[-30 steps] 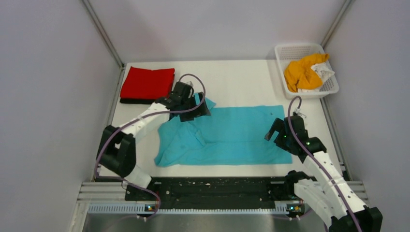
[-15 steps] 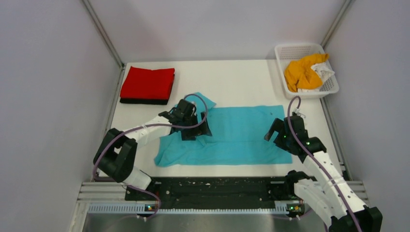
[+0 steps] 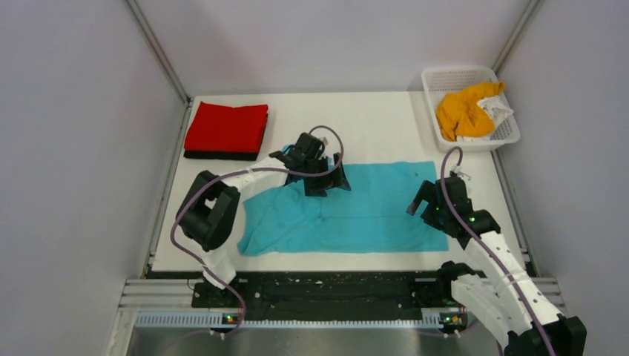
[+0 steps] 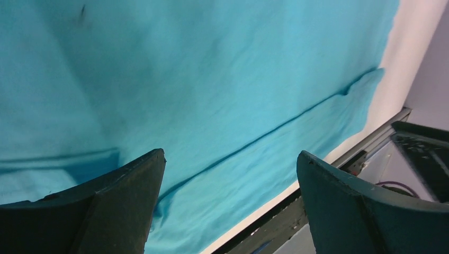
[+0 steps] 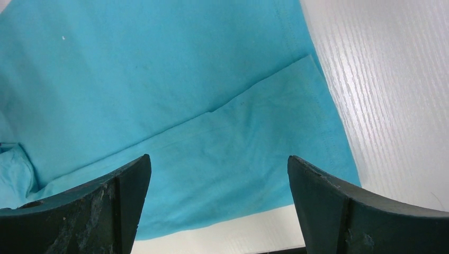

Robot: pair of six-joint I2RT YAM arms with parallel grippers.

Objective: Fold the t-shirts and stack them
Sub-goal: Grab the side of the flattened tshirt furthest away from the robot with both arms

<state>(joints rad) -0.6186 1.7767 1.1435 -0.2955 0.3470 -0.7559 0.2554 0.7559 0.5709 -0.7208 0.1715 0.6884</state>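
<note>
Hovering over the turquoise t-shirt (image 3: pixel 374 211) spread mid-frame on the desk (image 3: pixel 371 126), my left tool (image 3: pixel 328 185) and right tool (image 3: pixel 423 207) hang spread apart, empty, poised to pinch its edges for folding.

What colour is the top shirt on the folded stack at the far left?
Red. The top shirt lies on a black shirt, clearest in the top external view.

The turquoise t-shirt (image 3: pixel 378 200) lies spread flat across the centre of the frame, a long strip folded over along its lower edge and its left end rumpled. The red t-shirt (image 3: pixel 226 127), folded square, rests on the folded black t-shirt (image 3: pixel 219 155) at upper left. The orange t-shirt (image 3: pixel 461 111) and white t-shirt (image 3: pixel 495 111) lie crumpled together at upper right.
</note>
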